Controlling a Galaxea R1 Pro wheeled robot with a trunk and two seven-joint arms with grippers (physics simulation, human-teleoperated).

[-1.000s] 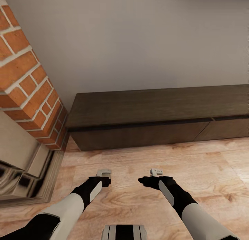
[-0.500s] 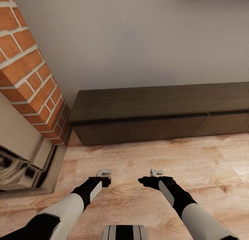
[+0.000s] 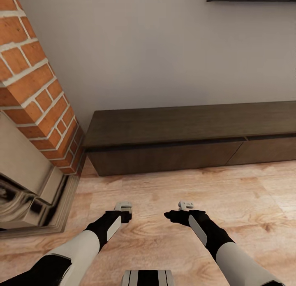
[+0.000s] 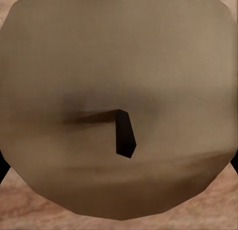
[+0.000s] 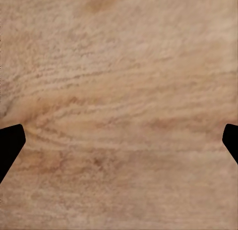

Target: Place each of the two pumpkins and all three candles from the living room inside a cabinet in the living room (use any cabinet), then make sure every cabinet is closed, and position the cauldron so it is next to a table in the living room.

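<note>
Cabinet (image 3: 193,131): dark brown wood, matt, faint grain, handleless fronts. Floor (image 3: 246,195): pale wood planks, visible grain, soft sheen; in the right wrist view the same floor shows a grainy texture. Fireplace (image 3: 37,92): rough red brick with pale mortar; its surround (image 3: 24,195) is glossy, mirror-like metal. Wall (image 3: 156,51): smooth matt grey paint. Candle (image 4: 119,91): matt tan, waxy, smooth, with black wick. Arms (image 3: 82,247): smooth white and black plastic-looking shells. Left hand (image 3: 123,207): mostly black, matt.
</note>
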